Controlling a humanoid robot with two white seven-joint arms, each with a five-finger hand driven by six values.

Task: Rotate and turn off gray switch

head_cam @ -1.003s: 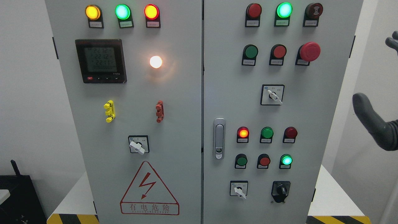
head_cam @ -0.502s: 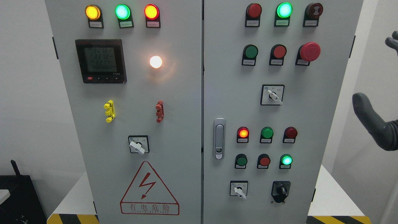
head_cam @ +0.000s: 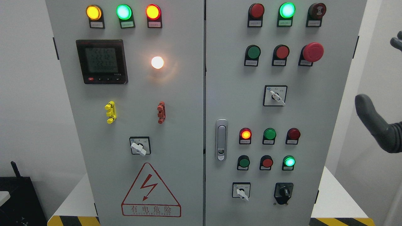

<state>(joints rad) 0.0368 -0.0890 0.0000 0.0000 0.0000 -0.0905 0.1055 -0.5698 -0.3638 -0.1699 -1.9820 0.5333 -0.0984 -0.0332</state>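
Cabinet: tall light-grey metal electrical cabinet (head_cam: 188, 94) with two doors, filling most of the head view.
Gray switches: three white-grey lever selector switches on square black-framed plates, all with levers pointing down and to the right; which one the task means cannot be told.
Upper switch: grey lever switch (head_cam: 275, 95) at mid-height on the right door, nearest the hand.
Lower right switch: small grey lever switch (head_cam: 241, 190) near the bottom of the right door, beside a black rotary knob (head_cam: 284, 192).
Left switch: grey lever switch (head_cam: 140, 146) on the left door, just above the red triangular lightning warning sign (head_cam: 150, 191).
Right hand: dark grey gloved robot hand (head_cam: 381, 125) at the right edge, well apart from the cabinet face and touching nothing.
Fingers: one thick digit stretched up and to the left, another fingertip (head_cam: 396, 41) showing far above it at the edge; spread wide, holding nothing.
Left arm: out of view.
Lamps lit: amber, green and red lamps (head_cam: 123, 12) along the top of the left door, a glowing white lamp (head_cam: 157, 62) beside the black digital meter (head_cam: 101, 61).
Right door: lit green lamp (head_cam: 287, 10) at top, large red mushroom button (head_cam: 312, 52) below it, silver door handle (head_cam: 221, 139) at the inner edge.
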